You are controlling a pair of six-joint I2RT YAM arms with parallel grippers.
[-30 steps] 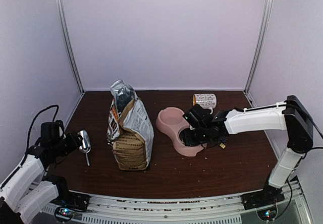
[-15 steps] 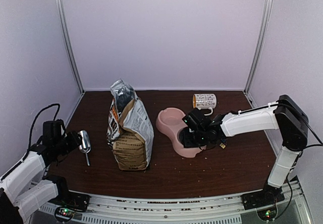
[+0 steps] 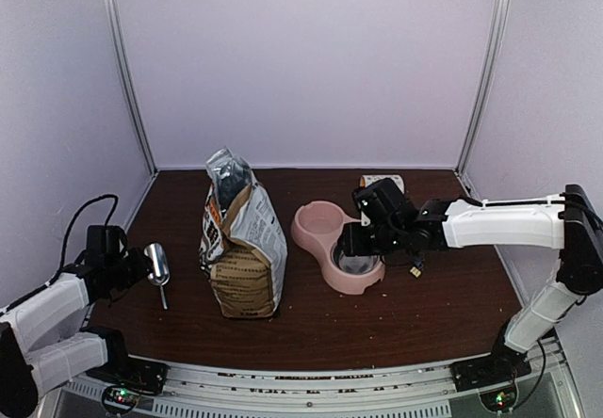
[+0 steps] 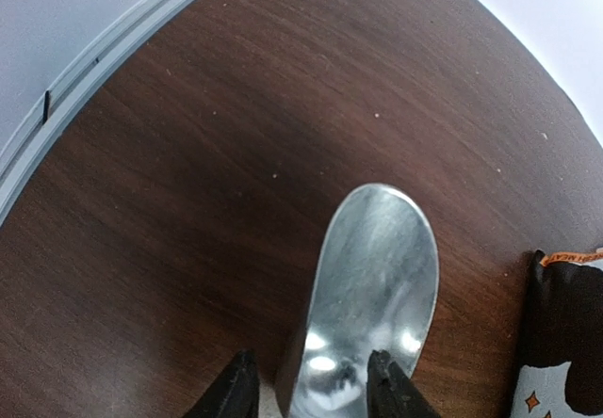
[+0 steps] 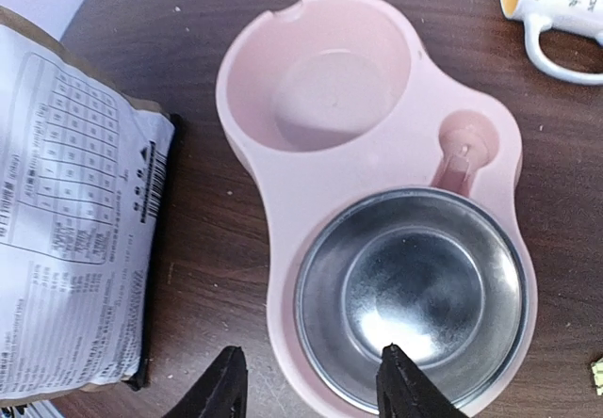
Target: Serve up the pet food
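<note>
- Dark wooden table (image 3: 424,314), dotted with pale specks, fills a booth with plain lilac walls (image 3: 301,60).
- Pet food shows in no view, so its place and direction cannot be told; a printed bag (image 3: 243,249) stands left of centre.
- Left gripper (image 4: 311,394) straddles a metal scoop (image 4: 372,286); whether it clamps cannot be told.
- Right gripper (image 5: 311,373) hangs released above the pink bowl (image 5: 283,239).
</note>
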